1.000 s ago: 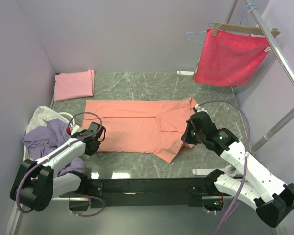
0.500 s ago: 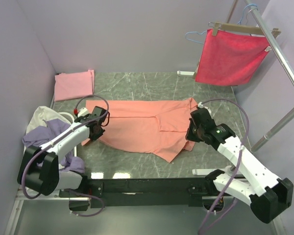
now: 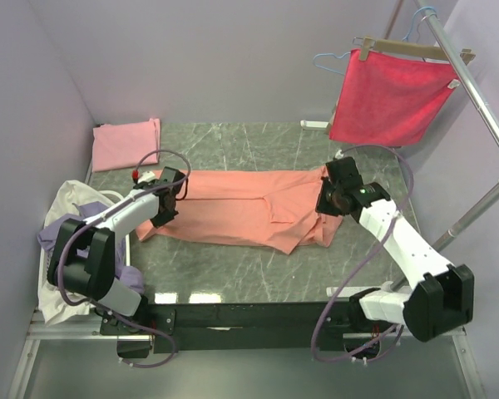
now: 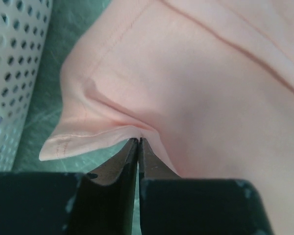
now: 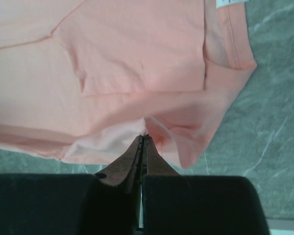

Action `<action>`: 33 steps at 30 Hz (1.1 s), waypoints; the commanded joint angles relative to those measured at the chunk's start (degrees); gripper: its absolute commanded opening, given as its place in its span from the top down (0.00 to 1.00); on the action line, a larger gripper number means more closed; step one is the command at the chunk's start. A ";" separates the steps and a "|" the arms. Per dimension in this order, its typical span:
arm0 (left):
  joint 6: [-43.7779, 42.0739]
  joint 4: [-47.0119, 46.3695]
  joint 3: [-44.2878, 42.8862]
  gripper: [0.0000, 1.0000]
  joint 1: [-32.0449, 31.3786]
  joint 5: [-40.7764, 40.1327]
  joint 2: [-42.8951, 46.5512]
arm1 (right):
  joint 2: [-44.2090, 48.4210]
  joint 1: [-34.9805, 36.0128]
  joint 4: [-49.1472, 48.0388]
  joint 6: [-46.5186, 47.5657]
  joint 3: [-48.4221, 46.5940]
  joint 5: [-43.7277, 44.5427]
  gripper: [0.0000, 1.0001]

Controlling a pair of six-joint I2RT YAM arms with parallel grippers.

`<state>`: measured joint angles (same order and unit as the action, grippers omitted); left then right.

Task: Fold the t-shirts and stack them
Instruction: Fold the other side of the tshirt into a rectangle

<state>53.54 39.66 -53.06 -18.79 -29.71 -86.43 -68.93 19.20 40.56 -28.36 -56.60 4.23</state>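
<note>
A salmon-orange t-shirt lies lengthways across the middle of the marble table, its near edge lifted and doubled back over itself. My left gripper is shut on the shirt's left hem corner; the cloth puckers at the fingertips. My right gripper is shut on a fold of the same shirt near the sleeve and collar end, pinched at its tips. A folded light pink t-shirt rests at the far left corner. Lavender and cream t-shirts are heaped at the left.
A white perforated basket at the table's left edge holds the heaped shirts, close beside my left gripper. A crimson square cloth hangs from a hanger on a metal rack pole at the far right. Bare marble runs along the near edge.
Both grippers have moved away from the near edge toward the back, drawing the salmon shirt's near edge up and over itself. The shirt now looks narrower front to back.
</note>
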 commanded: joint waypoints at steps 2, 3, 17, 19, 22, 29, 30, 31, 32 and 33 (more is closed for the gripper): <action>-5.98 -2.13 -4.86 0.89 3.22 -2.72 -2.24 | -6.65 -2.06 -2.76 4.19 -6.06 -0.89 1.00; -6.60 -2.65 -5.38 0.89 3.58 -2.72 -2.77 | -8.75 -2.32 -2.85 4.54 -7.11 -0.98 1.00; -12.05 -6.08 -13.30 0.85 5.16 -6.40 -16.57 | -27.48 -5.14 -5.05 5.86 -17.75 2.27 1.00; -12.67 -6.35 -14.26 0.82 5.34 -6.93 -17.27 | -28.98 -5.84 -5.31 6.04 -18.98 1.84 1.00; -13.20 -5.56 -16.11 0.81 5.69 -10.70 -18.94 | -31.97 -6.54 -6.10 6.03 -20.92 2.01 1.00; -12.67 -3.28 -17.69 0.68 6.39 -13.79 -19.13 | -37.33 -7.51 -5.49 6.12 -24.44 4.38 1.00; -12.93 -3.19 -16.65 0.56 6.39 -13.53 -16.86 | -36.99 -7.60 -5.66 6.38 -24.09 4.30 1.00; -13.37 -3.36 -15.86 0.45 6.39 -10.92 -15.36 | -36.63 -7.77 -6.62 6.39 -23.56 4.12 1.00; -13.72 -3.36 -15.07 0.33 6.39 -8.89 -13.78 | -36.20 -7.95 -6.98 6.39 -22.95 3.77 1.00; -13.64 -3.01 -13.67 0.14 6.39 -6.69 -11.15 | -36.19 -7.95 -6.81 6.39 -22.86 3.68 1.00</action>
<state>40.82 35.35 -68.60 -12.43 -40.07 -105.67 -106.21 12.21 36.01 -22.83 -78.67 6.39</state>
